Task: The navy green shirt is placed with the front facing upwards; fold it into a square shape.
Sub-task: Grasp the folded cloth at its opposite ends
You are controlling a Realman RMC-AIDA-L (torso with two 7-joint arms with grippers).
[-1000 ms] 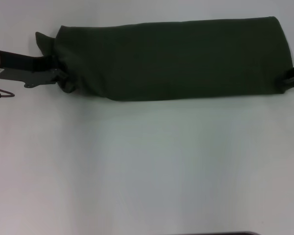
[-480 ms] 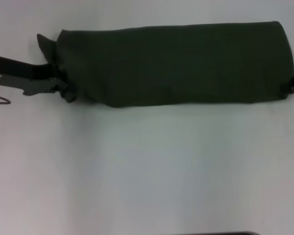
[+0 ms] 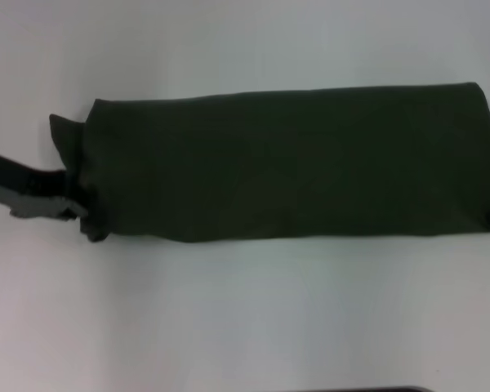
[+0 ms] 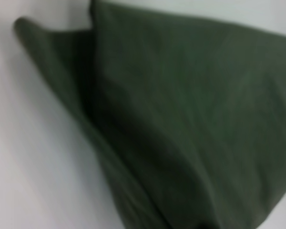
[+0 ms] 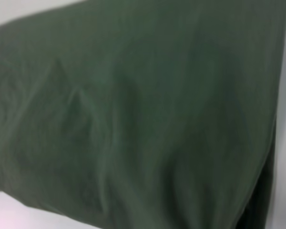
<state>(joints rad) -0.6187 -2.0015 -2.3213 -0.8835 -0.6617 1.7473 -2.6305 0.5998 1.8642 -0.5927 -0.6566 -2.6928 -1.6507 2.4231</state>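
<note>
1. The white table [image 3: 245,327] takes up the near part of the head view, bare pale surface between the robot and the cloth.
2. Beyond that bare stretch lies the navy green shirt [image 3: 294,163], folded into one long dark band that runs crosswise from the left gripper's side to the right edge of the head view. No lettering or label shows; only plain dark green cloth faces up.
3. The left gripper [image 3: 75,206] is at the shirt's left end, at the near corner of the band. Its dark arm comes in from the left edge of the head view, and its tip meets the bunched cloth there. It appears to pinch that corner, with the fabric gathered into small puckers right at the fingertips.
4. Just beyond the left gripper, a loose pointed flap of the shirt sticks out past the band's left end.
5. In the left wrist view the shirt [image 4: 181,124] fills most of the picture, hanging in draped folds with the table [image 4: 19,157] beside it; the gripper's own fingers do not show there.
6. The right gripper just shows at the right edge of the head view, at the band's near right corner. The right wrist view shows the shirt [image 5: 143,114] up close, lightly wrinkled.
</note>
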